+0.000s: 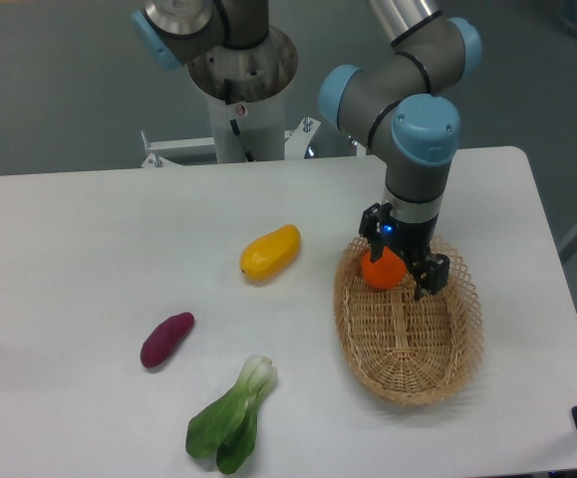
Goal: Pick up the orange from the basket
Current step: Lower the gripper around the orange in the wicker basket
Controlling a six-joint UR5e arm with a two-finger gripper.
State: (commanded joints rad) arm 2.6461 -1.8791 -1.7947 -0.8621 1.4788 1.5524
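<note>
The orange [382,270] is small, round and bright orange. It sits at the far end of the light tan wicker basket [408,378], on the right of the table. My gripper [401,261] points straight down into the basket, with one finger on each side of the orange. The fingers [432,276] stand apart, so the gripper is open, not shut on it. The orange is level with the basket's rim, and I cannot tell whether it still rests on the basket floor. The gripper body hides its top.
A yellow mango-like fruit [269,251] lies left of the basket. A purple sweet potato [166,339] and a green bok choy [232,418] lie further left, toward the front. The robot base [240,80] stands at the table's back edge.
</note>
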